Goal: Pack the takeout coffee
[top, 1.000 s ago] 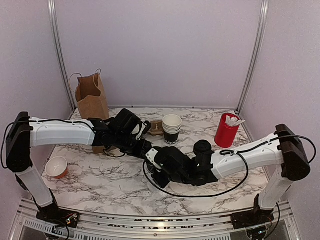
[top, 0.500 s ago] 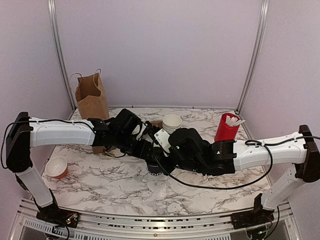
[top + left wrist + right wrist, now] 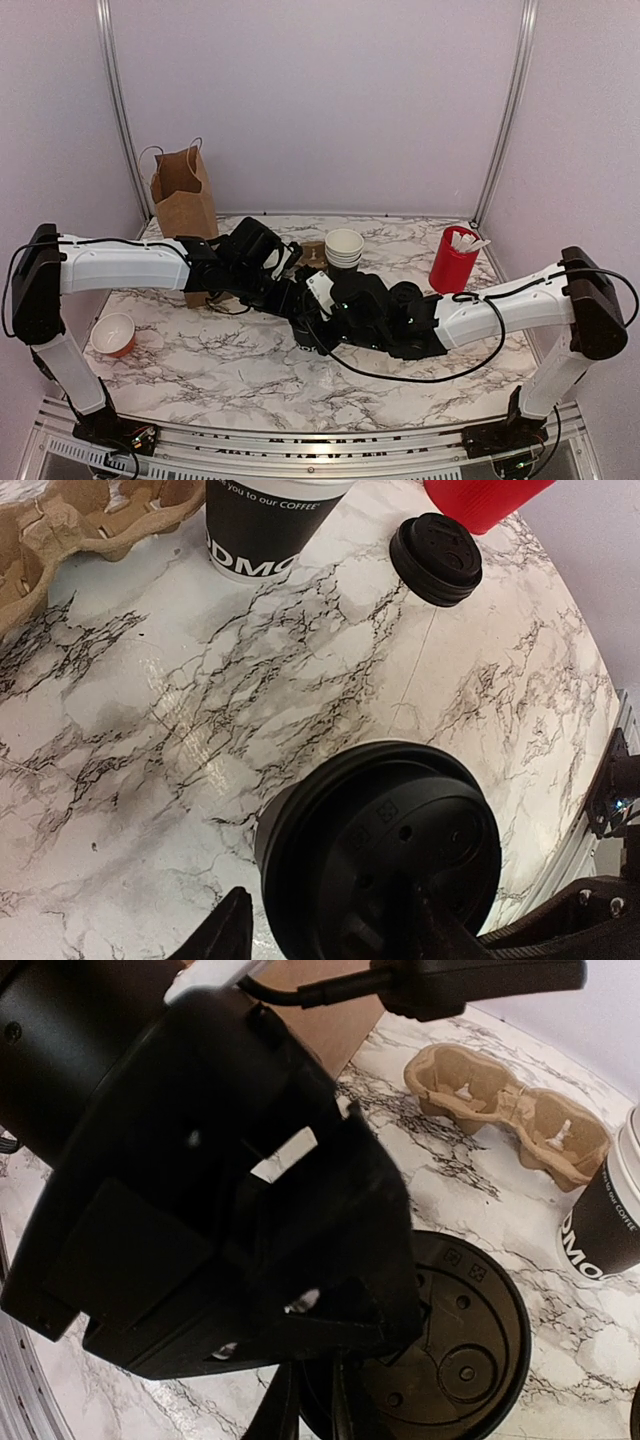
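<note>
Black plastic is what matters here: the lid (image 3: pixel 460 1350) must sit evenly all round the rim of the takeout coffee (image 3: pixel 385 850), which stands on the marble just in front of the nested stack of cups (image 3: pixel 344 247), on the side nearer the arms. The step looks like pressing that lid home, so the push should go straight down and work round the edge; pressure at one spot could tip the cup or leave the lid crooked. The left gripper (image 3: pixel 335 932) is roughly half spread, with the cup just beyond its fingertips, not gripped. The right gripper (image 3: pixel 310 1405), jaws almost together, has its tips at the lid's near edge; whether they pinch the rim I cannot tell
</note>
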`<state>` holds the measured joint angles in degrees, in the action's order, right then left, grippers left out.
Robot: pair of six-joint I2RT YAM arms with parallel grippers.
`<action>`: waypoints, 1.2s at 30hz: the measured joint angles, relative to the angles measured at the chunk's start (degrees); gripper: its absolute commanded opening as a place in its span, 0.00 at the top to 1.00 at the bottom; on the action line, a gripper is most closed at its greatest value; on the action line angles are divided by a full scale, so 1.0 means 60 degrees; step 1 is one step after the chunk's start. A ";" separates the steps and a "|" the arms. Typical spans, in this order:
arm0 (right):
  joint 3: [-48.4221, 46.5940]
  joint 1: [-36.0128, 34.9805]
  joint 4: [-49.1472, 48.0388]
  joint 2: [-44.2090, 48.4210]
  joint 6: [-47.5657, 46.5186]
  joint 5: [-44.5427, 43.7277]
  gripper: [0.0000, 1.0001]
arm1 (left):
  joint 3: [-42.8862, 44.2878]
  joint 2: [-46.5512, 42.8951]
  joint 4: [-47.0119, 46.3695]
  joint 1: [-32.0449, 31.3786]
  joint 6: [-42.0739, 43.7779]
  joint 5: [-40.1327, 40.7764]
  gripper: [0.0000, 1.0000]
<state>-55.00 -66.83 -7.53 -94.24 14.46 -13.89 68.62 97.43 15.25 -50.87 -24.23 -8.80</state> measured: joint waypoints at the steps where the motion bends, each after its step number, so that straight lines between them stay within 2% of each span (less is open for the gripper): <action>1: 0.0011 0.0000 -0.0018 0.0004 0.0062 0.0004 0.87 | 0.0000 0.0000 0.0000 0.0000 0.0000 0.0007 0.47; 7: -0.0073 0.0044 0.0233 0.0080 0.0168 0.0007 0.85 | 0.0000 0.0000 -0.0007 -0.0015 0.0000 -0.0022 0.47; 18: -0.2401 0.0586 0.3599 0.0153 0.0277 0.0324 0.77 | 0.0732 -0.0182 0.0073 0.0076 0.0127 0.0481 0.42; 23: -0.3206 0.0878 0.4564 0.0186 0.0262 0.0499 0.66 | 0.0852 -0.0525 0.0080 0.0124 0.0113 0.0703 0.42; 31: -0.3384 0.2226 0.4736 0.0084 -0.0018 0.1938 0.47 | -0.0346 -0.1672 0.0284 0.0120 -0.0004 0.0270 0.46; 36: -0.3599 0.2896 0.4739 -0.0572 -0.0412 0.3096 0.46 | -0.1191 -0.2065 0.0357 0.0047 -0.0106 -0.0146 0.49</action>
<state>-76.60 -49.45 20.91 -97.67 11.99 4.69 61.47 85.03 17.39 -50.59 -24.86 -9.67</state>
